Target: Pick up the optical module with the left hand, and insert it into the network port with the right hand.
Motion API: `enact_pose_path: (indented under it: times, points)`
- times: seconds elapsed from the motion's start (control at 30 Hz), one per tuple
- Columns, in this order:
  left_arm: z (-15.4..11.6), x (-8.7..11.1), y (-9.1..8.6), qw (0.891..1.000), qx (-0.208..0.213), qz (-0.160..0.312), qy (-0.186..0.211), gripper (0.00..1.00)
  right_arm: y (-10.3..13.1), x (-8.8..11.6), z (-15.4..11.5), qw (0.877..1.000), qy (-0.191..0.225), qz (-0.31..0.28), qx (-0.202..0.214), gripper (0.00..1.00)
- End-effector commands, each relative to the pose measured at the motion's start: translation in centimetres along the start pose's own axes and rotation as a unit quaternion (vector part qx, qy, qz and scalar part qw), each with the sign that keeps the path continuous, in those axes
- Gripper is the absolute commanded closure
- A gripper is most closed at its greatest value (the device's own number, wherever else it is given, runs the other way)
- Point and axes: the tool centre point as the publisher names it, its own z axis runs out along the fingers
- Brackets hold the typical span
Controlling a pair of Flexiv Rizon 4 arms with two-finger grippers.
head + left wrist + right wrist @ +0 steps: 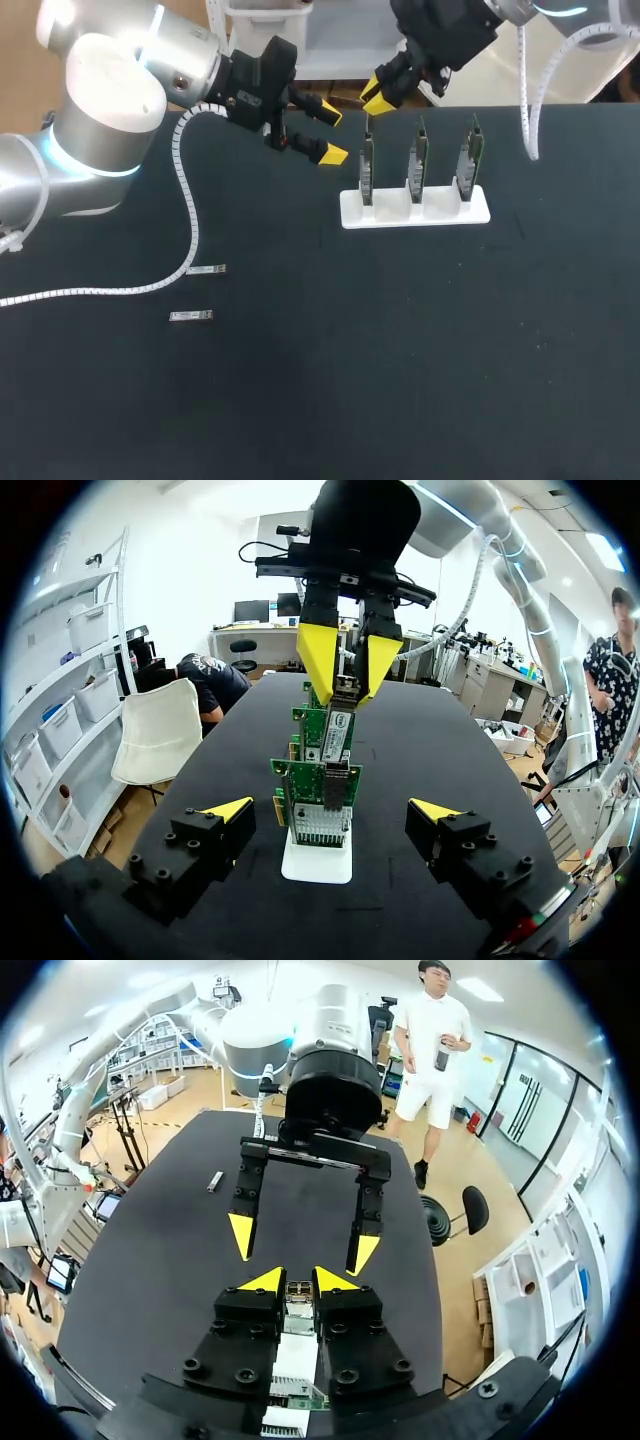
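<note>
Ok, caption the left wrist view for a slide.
Open left gripper faces the card stand while the right gripper holds an optical module over it.

My silver left arm point(110, 110), blue-lit ring point(60, 152), white spiral cable point(186, 210) at its 5 o'clock, black left gripper point(332, 134) and right gripper point(374, 99), yellow-tipped, screw-studded.

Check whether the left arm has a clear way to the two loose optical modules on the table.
Probably yes: the optical modules lie uncovered on its side, and the left gripper is open and empty, up beside the card rack.
</note>
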Motion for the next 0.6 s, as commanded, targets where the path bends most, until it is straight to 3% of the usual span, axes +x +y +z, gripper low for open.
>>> enact_pose_path:
  times: [0.03,0.6]
  points:
    - [0.03,-0.07,0.08,1.000,0.001,-0.001,0.002,0.00,0.14,-0.03,0.01,1.000,-0.002,0.001,0.000,1.00]
    - [0.03,-0.07,0.08,1.000,0.001,-0.001,0.002,0.00,0.37,0.13,0.47,1.000,-0.001,0.009,0.003,1.00]
